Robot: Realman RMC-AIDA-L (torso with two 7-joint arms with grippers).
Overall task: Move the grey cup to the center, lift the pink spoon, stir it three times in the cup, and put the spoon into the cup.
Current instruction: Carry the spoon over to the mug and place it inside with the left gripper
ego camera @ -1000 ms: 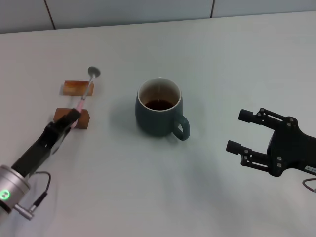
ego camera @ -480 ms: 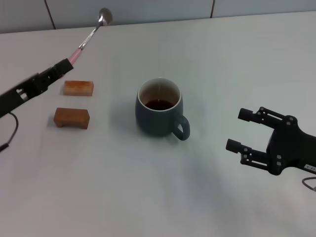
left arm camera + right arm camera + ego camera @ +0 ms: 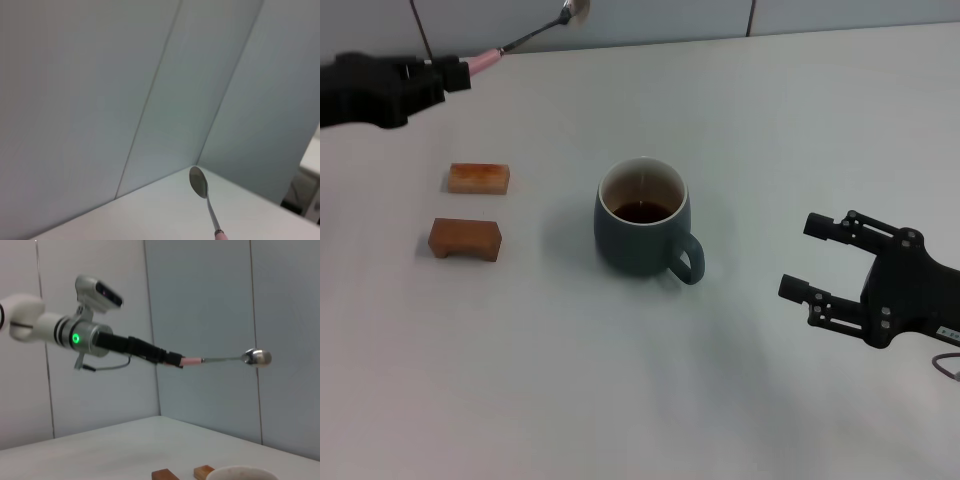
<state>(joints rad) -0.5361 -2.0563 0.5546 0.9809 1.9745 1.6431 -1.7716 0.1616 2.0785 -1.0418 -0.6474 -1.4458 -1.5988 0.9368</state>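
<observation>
The grey cup (image 3: 642,222) stands at the table's middle, handle toward the front right, with dark liquid inside; its white rim shows in the right wrist view (image 3: 240,473). My left gripper (image 3: 448,74) is shut on the pink spoon (image 3: 525,40) and holds it high in the air at the far left, nearly level, bowl pointing right. The spoon also shows in the left wrist view (image 3: 205,197) and the right wrist view (image 3: 225,360). My right gripper (image 3: 808,258) is open and empty, right of the cup.
Two small orange-brown wooden blocks (image 3: 479,178) (image 3: 466,239) lie on the table left of the cup. A wall runs along the table's far edge.
My left gripper has lifted the spoon off the two blocks, raised it high and turned it so the bowl points right. The cup and right arm have barely moved.
</observation>
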